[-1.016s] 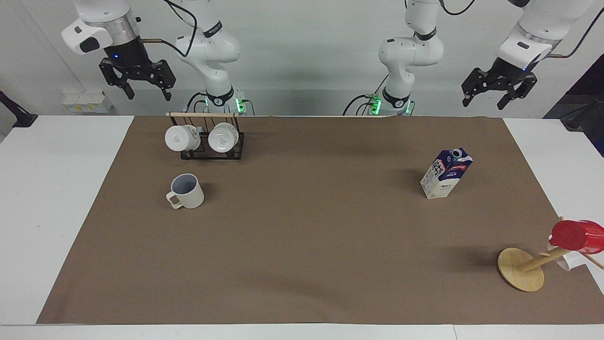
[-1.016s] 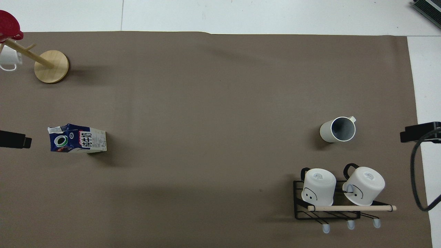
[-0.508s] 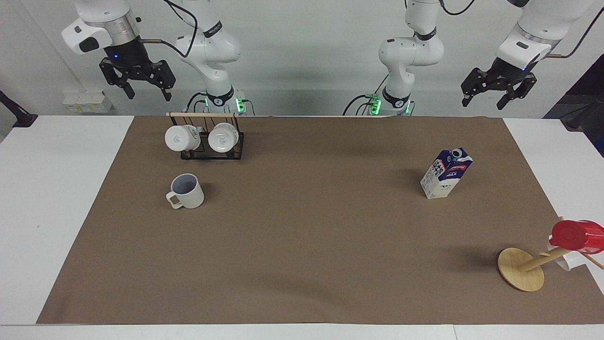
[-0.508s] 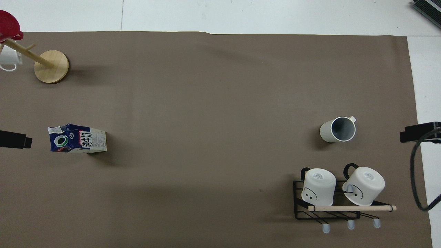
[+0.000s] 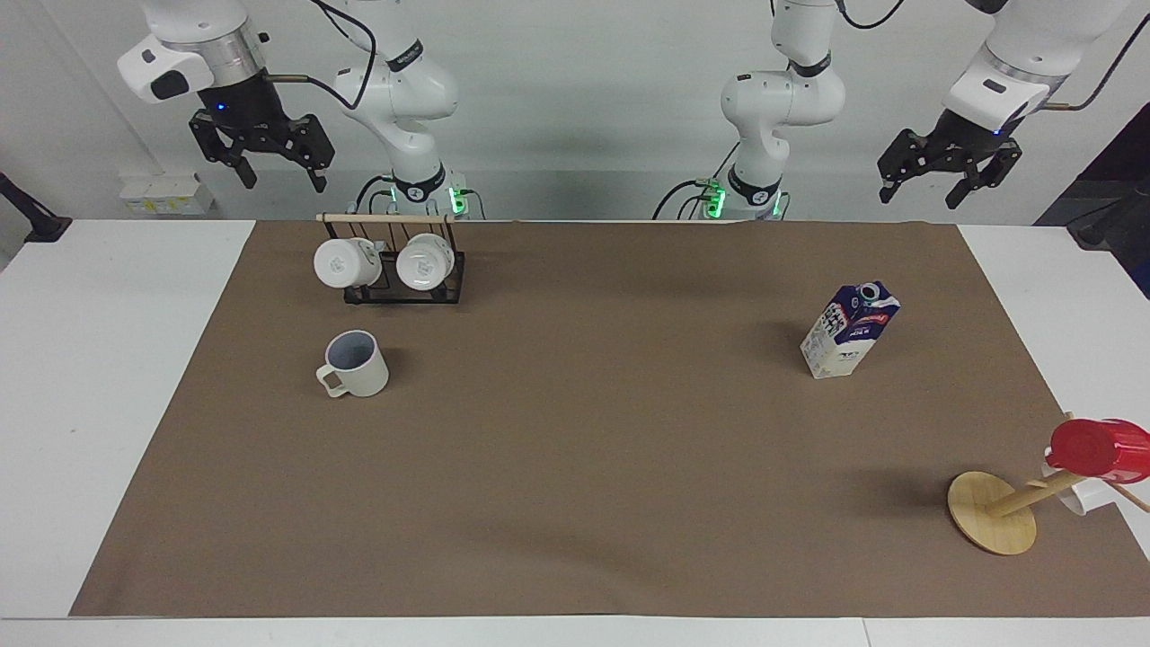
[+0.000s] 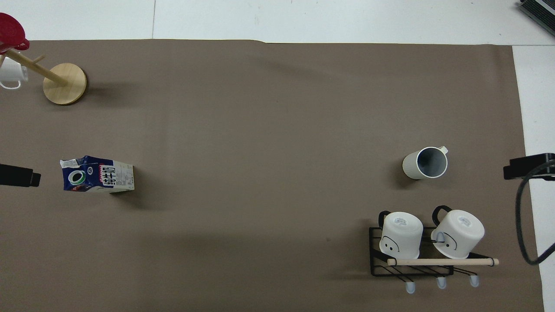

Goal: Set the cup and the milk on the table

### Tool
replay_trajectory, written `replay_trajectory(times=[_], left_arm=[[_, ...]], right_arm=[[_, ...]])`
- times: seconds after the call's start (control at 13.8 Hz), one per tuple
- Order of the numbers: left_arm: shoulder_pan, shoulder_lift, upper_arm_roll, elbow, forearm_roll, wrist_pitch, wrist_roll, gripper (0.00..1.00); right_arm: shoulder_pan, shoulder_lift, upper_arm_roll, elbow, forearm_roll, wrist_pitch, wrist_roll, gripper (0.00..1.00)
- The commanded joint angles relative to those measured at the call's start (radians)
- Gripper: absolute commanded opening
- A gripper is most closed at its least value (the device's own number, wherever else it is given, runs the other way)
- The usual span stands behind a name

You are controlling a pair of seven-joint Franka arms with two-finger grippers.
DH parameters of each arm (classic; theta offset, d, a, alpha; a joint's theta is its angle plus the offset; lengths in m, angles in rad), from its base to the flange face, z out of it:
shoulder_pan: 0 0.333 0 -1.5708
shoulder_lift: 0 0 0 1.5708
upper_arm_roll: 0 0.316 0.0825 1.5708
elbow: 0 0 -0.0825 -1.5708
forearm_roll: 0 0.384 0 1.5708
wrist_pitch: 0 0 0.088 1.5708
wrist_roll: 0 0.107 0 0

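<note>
- Cup [image 5: 353, 363] first: cream-beige, smooth matte wall, pale grey-lavender inside, squarish loop handle; upright on the brown mat [image 5: 575, 449], toward the right arm's end of the table [image 5: 90, 404], mouth up and round in the overhead view [image 6: 426, 163].
- Just nearer the robots than it: black wire rack [image 5: 404, 283] topped by a pale wooden dowel, carrying two glossy white mugs [image 5: 346, 262] tipped on their sides, round bases showing.
- Milk [image 5: 849, 331] next: small gable-top carton, dark blue and white with a red band, round spout at the top; standing on the mat toward the left arm's end, well apart from the cup. Seen from overhead [image 6: 97, 174], folded paper top and spout ring in plain sight.
- Farther from the robots than the carton: wooden mug tree [image 5: 993, 524], flat round base, slim pegs, shiny red cup [image 5: 1098, 447] on one peg, a white one partly hidden beside it.
- Right gripper [image 5: 260, 160]: black, angular, up in the air over the right arm's end of the table, fingers spread apart, holding nothing.
- Left gripper [image 5: 943, 169]: black too, up in the air over the left arm's end, fingers splayed, nothing between them.
- Both arms waiting, clear of cup and carton.
- Mat flat, dull and papery, a faint ripple along its edge farthest from the robots.
</note>
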Motion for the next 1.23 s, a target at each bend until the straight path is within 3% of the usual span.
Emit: replay_trajectory(times=[0.0,0.44,0.58,0.94,1.16], left_arm=[[0.0,-0.007,-0.003,0.007,0.02,-0.008,-0.007,1.0],[0.002,-0.007,-0.003,0.007,0.02,-0.008,-0.007,1.0],[0.0,-0.007,-0.005,0.007,0.02,-0.008,-0.007,1.0],[0.0,-0.007,-0.006,0.007,0.02,0.006,-0.007,1.0],[0.0,-0.007,-0.006,0.005,0.02,0.002,-0.007,1.0]], right_arm=[[-0.009,-0.029,0.005,-0.053,0.003,0.013,0.015,1.0],[0.001,-0.022,0.007,-0.191,0.003,0.196,-0.001,1.0],[0.013,-0.007,0.008,-0.28,0.003,0.312,0.002,1.0],[0.05,0.13,0.01,-0.383,0.003,0.562,0.004,1.0],[0.059,0.164,0.008,-0.456,0.003,0.691,0.001,1.0]])
